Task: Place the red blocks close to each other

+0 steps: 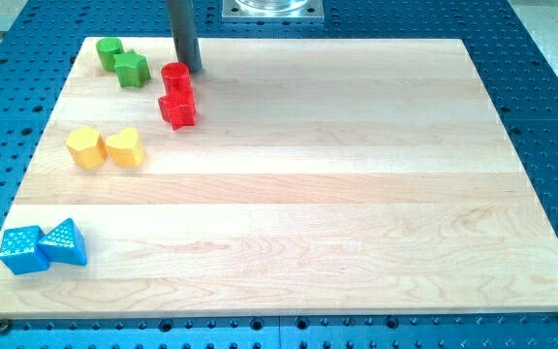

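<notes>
Two red blocks sit touching near the view's upper left of the wooden board (356,194): a red cylinder (176,77) and, just below it, a red star-shaped block (177,110). My tip (193,68) rests on the board just to the right of the red cylinder, close beside its upper edge. The dark rod rises from there out of the view's top.
A green cylinder (110,51) and a green star block (133,69) lie at the upper left corner. A yellow hexagon (86,147) and a yellow heart (125,147) lie at the left. A blue cube (22,249) and a blue triangle (65,242) lie at the lower left.
</notes>
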